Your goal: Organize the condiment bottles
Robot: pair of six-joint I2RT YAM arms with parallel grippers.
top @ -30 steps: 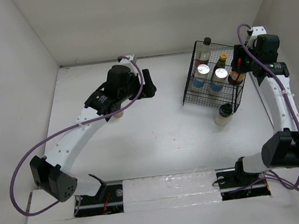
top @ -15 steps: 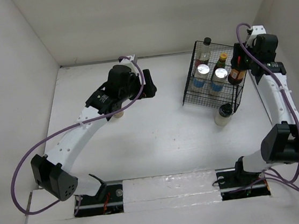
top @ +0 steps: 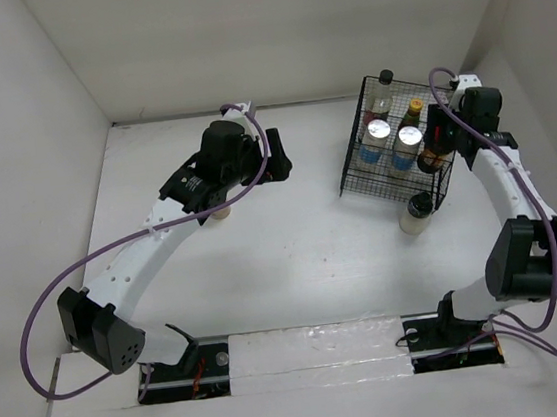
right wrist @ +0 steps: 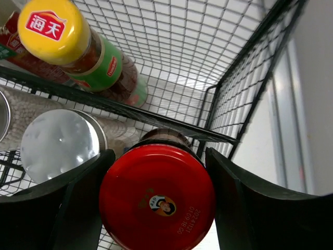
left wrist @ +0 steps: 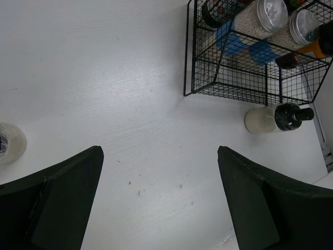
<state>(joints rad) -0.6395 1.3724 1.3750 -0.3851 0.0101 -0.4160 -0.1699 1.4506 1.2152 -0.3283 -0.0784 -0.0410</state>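
Observation:
My right gripper (top: 436, 143) is shut on the red-lidded dark jar (right wrist: 156, 200) and holds it at the near right corner of the black wire rack (top: 357, 174); the jar also shows in the top view (top: 432, 161). The rack holds two silver-lidded blue-labelled bottles (top: 378, 130) (top: 411, 136), a yellow-capped bottle (right wrist: 52, 28) and a tall black-capped bottle (top: 386, 78). One pale dark-capped bottle (top: 415, 214) is on the table in front of the rack. Another pale bottle (top: 221, 213) sits under my left arm. My left gripper (left wrist: 161, 203) is open and empty above bare table.
The rack's wire rim (right wrist: 250, 88) runs close beside the held jar. White walls enclose the table on the left, back and right. The right wall is close behind my right arm.
My right gripper has lowered the red-lidded jar at the rack's near right corner. The left arm has not moved.

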